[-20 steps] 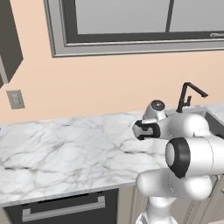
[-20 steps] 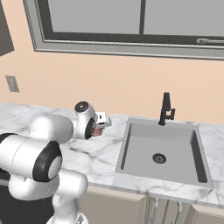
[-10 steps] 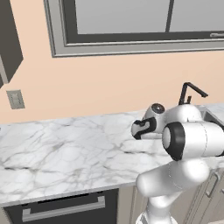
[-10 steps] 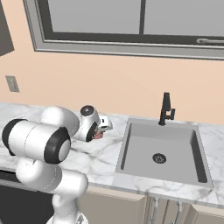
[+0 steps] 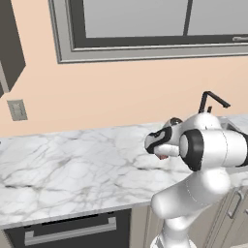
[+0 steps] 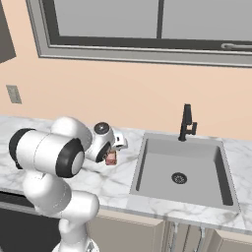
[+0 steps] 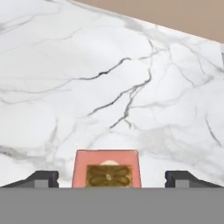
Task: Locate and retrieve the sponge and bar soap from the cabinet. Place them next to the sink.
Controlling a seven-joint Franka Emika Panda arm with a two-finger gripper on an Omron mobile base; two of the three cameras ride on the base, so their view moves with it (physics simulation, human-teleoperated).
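The bar soap (image 7: 108, 174), a pinkish-red block with an embossed top, sits between my gripper (image 7: 111, 177) fingertips, with a clear gap on each side. The gripper is open, and its fingertips (image 7: 43, 177) stand wide of the block. In the right base view the gripper (image 6: 112, 153) hangs low over the marble counter (image 6: 115, 184), just left of the sink (image 6: 141, 162), with the bar soap (image 6: 110, 158) under it. I cannot tell whether the soap rests on the counter. The left base view shows the bar soap (image 5: 162, 156) beneath the hand. The sponge is out of view.
A black faucet (image 6: 186, 123) stands behind the basin. A wall outlet (image 5: 17, 110) is at the far left and a window (image 5: 145, 24) spans the wall above. Marble counter (image 5: 68, 169) stretches left of the hand. My own elbow (image 5: 213, 147) bulks in front.
The jaws have come down to the bar soap. The arm's elbow has swung across in front of the cameras.
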